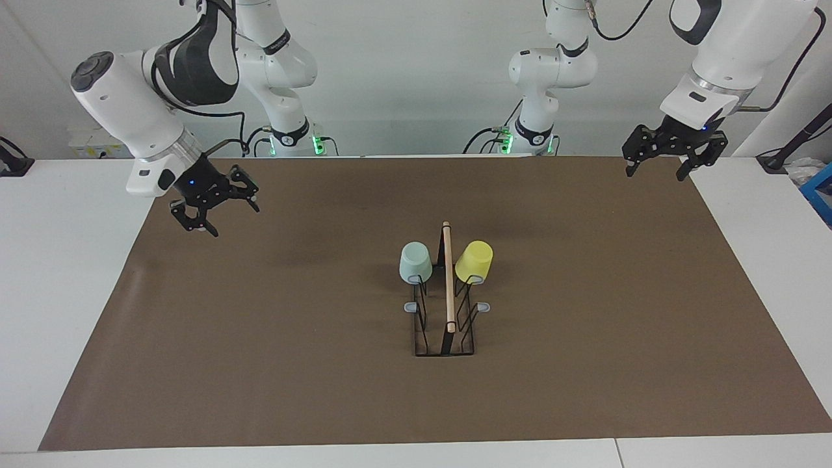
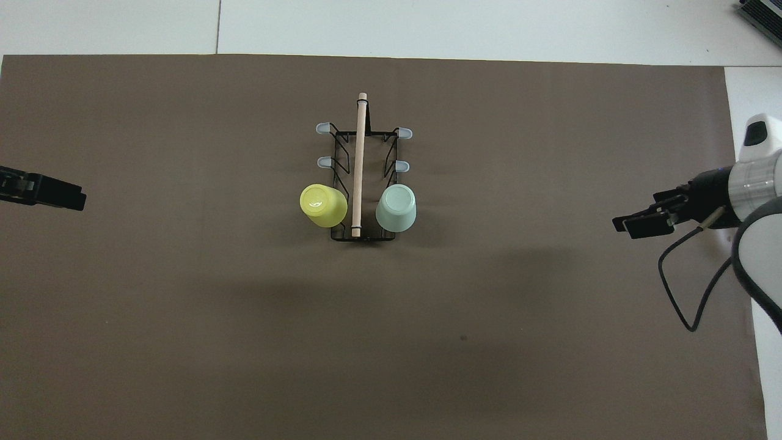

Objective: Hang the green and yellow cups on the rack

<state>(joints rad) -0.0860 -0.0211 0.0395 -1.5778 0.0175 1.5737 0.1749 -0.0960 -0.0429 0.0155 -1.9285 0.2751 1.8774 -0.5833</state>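
The black wire rack [image 1: 448, 305] [image 2: 359, 159] stands mid-mat, with a wooden rod along its top. The mint green cup [image 1: 416, 262] [image 2: 396, 208] hangs upside down on the prong nearest the robots, on the side toward the right arm's end. On the matching prong toward the left arm's end hangs the yellow cup [image 1: 474, 261] [image 2: 322, 205], also upside down. My right gripper [image 1: 223, 217] [image 2: 635, 223] hovers open and empty over the mat's edge at its own end. My left gripper [image 1: 655, 173] [image 2: 61, 195] waits open and empty over the mat's edge at its end.
A brown mat [image 1: 585, 364] covers most of the white table [image 1: 71, 273]. Several grey-tipped prongs [image 2: 322, 162] of the rack carry nothing. A blue object [image 1: 820, 192] lies at the table edge at the left arm's end.
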